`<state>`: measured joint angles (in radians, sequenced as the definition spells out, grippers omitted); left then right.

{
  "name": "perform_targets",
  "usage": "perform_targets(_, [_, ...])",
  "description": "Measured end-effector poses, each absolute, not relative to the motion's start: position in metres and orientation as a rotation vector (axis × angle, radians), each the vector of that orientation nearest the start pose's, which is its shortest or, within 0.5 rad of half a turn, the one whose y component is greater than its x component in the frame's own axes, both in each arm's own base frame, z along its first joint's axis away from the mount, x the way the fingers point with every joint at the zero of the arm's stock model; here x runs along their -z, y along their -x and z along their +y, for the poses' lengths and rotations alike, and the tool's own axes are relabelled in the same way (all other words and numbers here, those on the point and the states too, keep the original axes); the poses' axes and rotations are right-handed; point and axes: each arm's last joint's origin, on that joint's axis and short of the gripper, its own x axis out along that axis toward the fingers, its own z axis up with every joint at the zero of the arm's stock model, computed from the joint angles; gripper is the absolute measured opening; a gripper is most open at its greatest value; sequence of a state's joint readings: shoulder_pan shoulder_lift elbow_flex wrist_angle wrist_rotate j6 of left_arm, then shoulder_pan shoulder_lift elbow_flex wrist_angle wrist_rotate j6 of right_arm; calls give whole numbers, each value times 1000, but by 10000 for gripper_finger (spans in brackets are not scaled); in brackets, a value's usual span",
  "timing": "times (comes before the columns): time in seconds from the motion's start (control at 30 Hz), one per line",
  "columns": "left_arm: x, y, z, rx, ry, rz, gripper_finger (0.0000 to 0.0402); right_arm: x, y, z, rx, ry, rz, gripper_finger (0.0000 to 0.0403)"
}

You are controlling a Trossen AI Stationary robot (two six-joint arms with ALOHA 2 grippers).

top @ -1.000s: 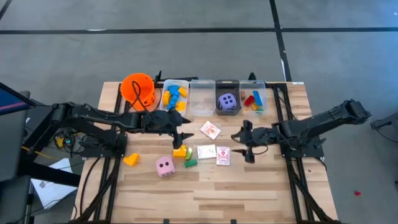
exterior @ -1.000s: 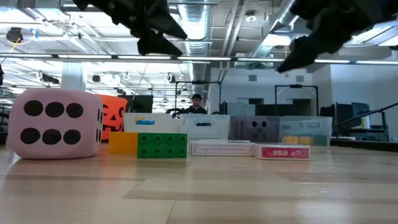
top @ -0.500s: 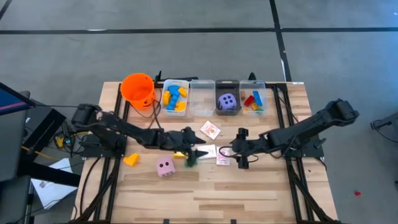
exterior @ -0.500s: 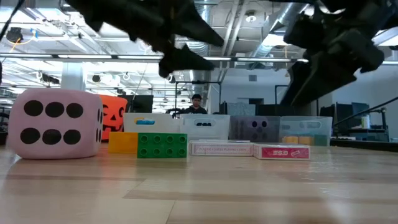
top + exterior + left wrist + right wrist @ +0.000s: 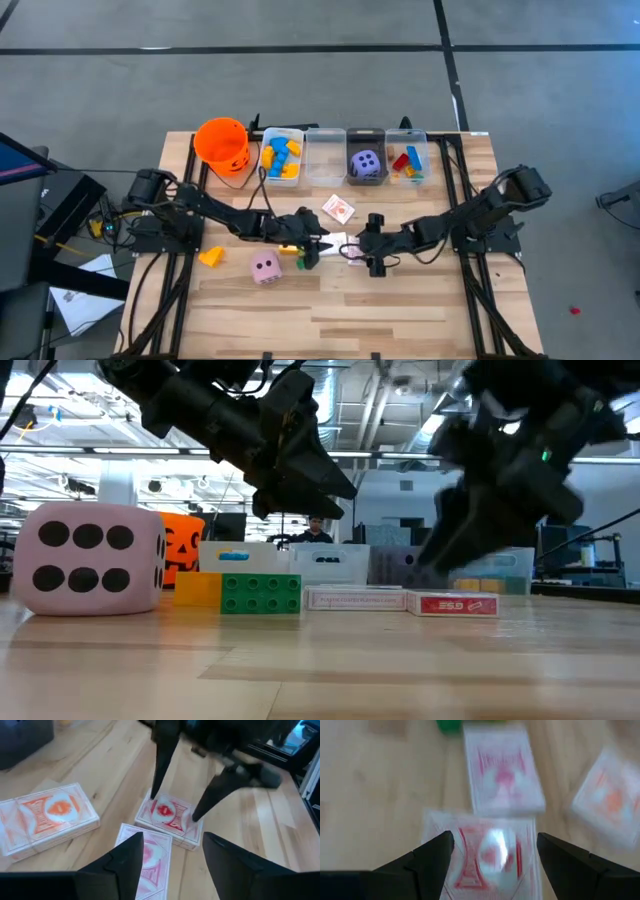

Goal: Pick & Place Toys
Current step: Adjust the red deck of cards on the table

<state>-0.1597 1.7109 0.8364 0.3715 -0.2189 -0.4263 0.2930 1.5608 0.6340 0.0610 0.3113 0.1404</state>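
The worktop [image 5: 400,300] is of pale wood planks with a smooth, slightly shiny finish. The card packs [image 5: 170,820] look like glossy printed paper or thin cardboard, the green block [image 5: 260,593] is smooth hard plastic, and the pink die [image 5: 88,558] has a soft matt surface. The bins [image 5: 325,160] are clear plastic, the orange bucket [image 5: 222,145] is smooth plastic, and the end effector fingers [image 5: 432,860] look matt black.
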Motion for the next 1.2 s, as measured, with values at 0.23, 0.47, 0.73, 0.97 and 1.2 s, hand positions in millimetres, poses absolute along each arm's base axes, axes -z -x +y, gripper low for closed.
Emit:
perform_targets(0.23, [-176,-341,-45,-165,326,443,191,-108,-270,70,167,17,902,286])
perform_targets(0.47, [-174,-340,-45,-168,324,458,193,-108,-273,54,201,3,914,286])
perform_targets(0.73, [-173,-340,-45,-171,323,468,186,-113,-269,16,401,83,950,286])
perform_targets(0.97, [-173,-339,-45,-171,322,471,185,-112,-264,-12,613,137,981,286])
perform_targets(1.2, [-173,-339,-45,-172,321,477,185,-135,-257,5,504,167,922,286])
